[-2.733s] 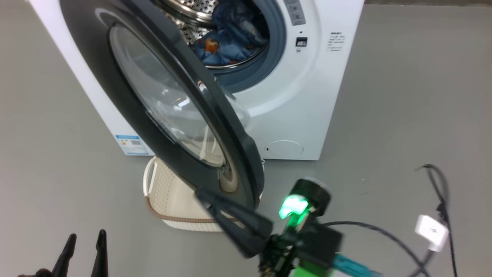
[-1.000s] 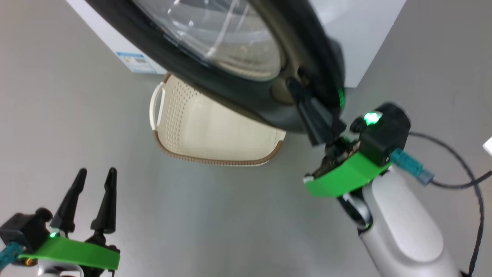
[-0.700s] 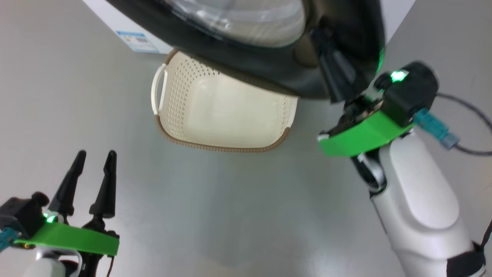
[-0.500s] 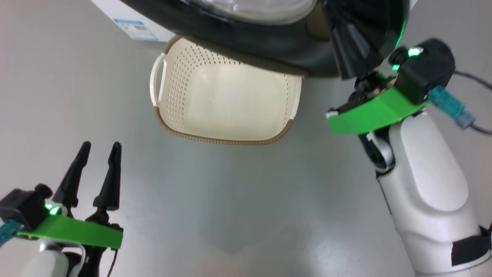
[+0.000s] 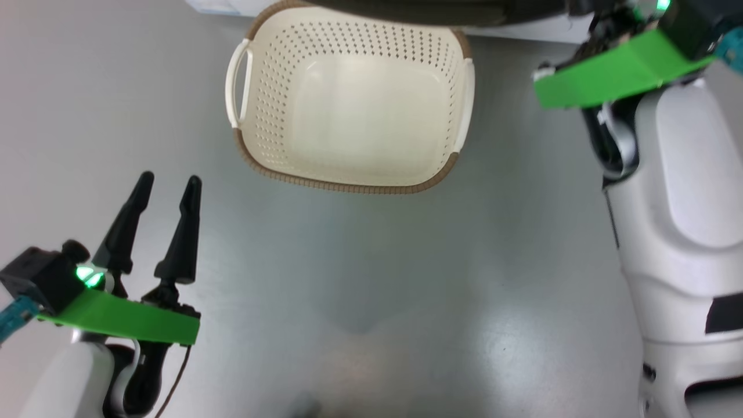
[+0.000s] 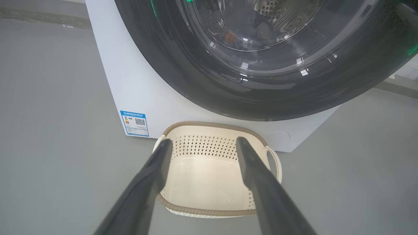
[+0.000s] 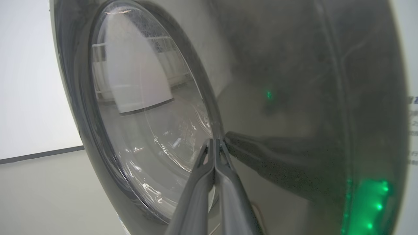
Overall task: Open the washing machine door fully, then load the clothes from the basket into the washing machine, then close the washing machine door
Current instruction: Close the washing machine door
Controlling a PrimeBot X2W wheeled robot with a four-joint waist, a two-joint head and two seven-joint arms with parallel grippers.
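**Status: final step (door closing) under way.**

1. **Basket.** The basket (image 5: pixel 348 187) stands on the grey floor (image 5: pixel 371 278) just in front of the washing machine (image 6: pixel 137 81). It is empty, so loading is judged complete.

2. **Clothes.** The clothes (image 6: pixel 251 27) lie inside the steel drum. Light blue fabric with an orange print shows through the door glass. The white garment cannot be made out.

3. **Door.** The washing machine door (image 6: pixel 196 81) is swung across the drum opening, and its lower edge overhangs the far rim of the basket. The pictures do not show whether the latch has caught. In the left wrist view the door's right side appears to stand off from the cabinet, so treat it as not yet latched.

4. **Right gripper.** The right gripper (image 7: pixel 214 143) has its fingers pressed together and holds nothing. The tips meet the door's outer face at the edge of the glass bowl (image 7: pixel 147 114), a pushing posture.

5. **Left gripper.** The left gripper (image 5: pixel 169 180) has its fingers spread wide and is empty. It hangs above the floor, near the basket but apart from it.

**Remaining:** press the door home until it seats in the cabinet.
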